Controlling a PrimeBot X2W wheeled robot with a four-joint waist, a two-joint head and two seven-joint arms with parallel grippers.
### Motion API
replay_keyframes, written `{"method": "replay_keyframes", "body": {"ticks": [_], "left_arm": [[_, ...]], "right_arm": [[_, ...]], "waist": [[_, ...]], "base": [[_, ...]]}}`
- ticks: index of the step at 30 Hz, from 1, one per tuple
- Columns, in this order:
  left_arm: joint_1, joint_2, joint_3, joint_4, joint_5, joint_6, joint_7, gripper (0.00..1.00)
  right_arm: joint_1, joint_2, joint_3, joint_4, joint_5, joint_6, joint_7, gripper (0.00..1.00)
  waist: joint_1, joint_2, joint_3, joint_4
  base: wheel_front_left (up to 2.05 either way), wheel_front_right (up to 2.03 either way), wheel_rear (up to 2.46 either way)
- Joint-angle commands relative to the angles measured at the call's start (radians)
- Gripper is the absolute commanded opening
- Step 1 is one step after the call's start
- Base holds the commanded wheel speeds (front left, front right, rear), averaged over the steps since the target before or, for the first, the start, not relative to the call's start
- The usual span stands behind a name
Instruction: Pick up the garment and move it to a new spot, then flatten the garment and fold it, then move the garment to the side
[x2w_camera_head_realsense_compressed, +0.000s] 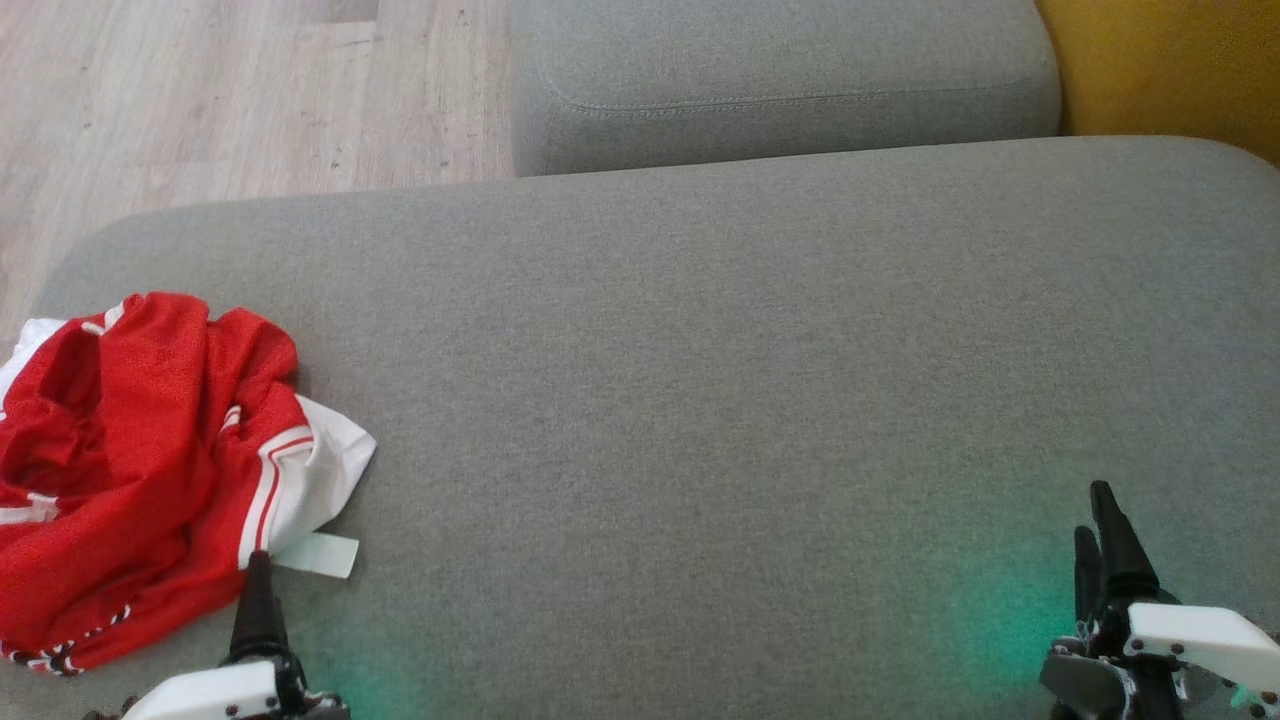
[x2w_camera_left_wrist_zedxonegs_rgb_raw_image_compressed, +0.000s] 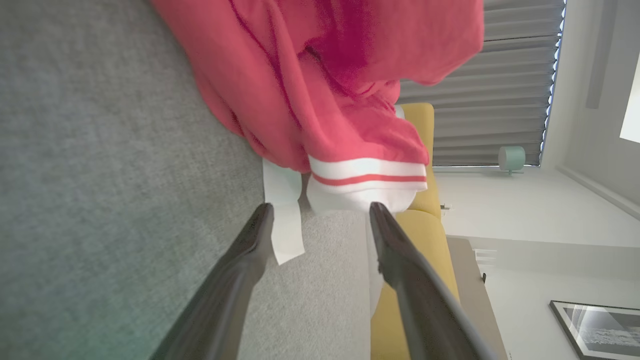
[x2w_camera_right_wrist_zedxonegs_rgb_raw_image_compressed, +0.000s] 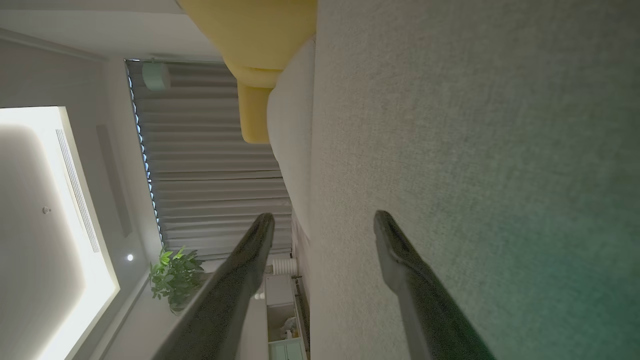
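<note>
Head view, nearest first: at 7 o'clock one of the left fingers (x2w_camera_head_realsense_compressed: 258, 600) rises from the bottom edge. Its tip stands at the hem of the garment (x2w_camera_head_realsense_compressed: 130, 450), just beside a white label (x2w_camera_head_realsense_compressed: 320, 553). At 5 o'clock the right fingers (x2w_camera_head_realsense_compressed: 1115, 545) stand over the bare grey sofa seat (x2w_camera_head_realsense_compressed: 700, 400), well apart from the garment, with a green glow on the fabric beside them. The garment, red with white striped trim, lies crumpled at 8 to 9 o'clock on the left end of the seat. Farther off there is a second grey cushion (x2w_camera_head_realsense_compressed: 780, 80) at 12 o'clock, wood floor (x2w_camera_head_realsense_compressed: 200, 100) at 11 and a yellow surface (x2w_camera_head_realsense_compressed: 1170, 70) at 1.

The left wrist view adds the spread: both left fingers (x2w_camera_left_wrist_zedxonegs_rgb_raw_image_compressed: 240, 280) stand wide apart and grip nothing. The garment's (x2w_camera_left_wrist_zedxonegs_rgb_raw_image_compressed: 325, 75) striped cuff and the label (x2w_camera_left_wrist_zedxonegs_rgb_raw_image_compressed: 285, 220) lie just past the tips. Whether a tip touches the cloth cannot be told.

In the right wrist view the right fingers (x2w_camera_right_wrist_zedxonegs_rgb_raw_image_compressed: 415, 280) are equally wide apart and empty, alongside the seat (x2w_camera_right_wrist_zedxonegs_rgb_raw_image_compressed: 475, 125). Beyond them is a potted plant (x2w_camera_right_wrist_zedxonegs_rgb_raw_image_compressed: 175, 277).
</note>
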Motion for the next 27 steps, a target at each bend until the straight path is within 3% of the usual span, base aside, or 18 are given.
{"method": "replay_keyframes", "body": {"ticks": [1,27], "left_arm": [[-0.044,0.006,-0.002,-0.040,0.023,0.003,-0.010,1.00],[-0.050,0.008,-0.090,-0.125,0.422,0.089,-0.086,1.00]], "right_arm": [[-0.043,-0.007,0.007,-0.039,-0.023,0.000,-0.013,1.00],[-0.062,-0.007,0.102,-0.124,-0.453,0.000,-0.089,1.00]], "waist": [[0.0000,0.0000,0.000,0.000],[0.0000,0.0000,-0.005,0.003]], "base": [[0.00,0.00,0.00],[0.00,0.00,0.00]]}}
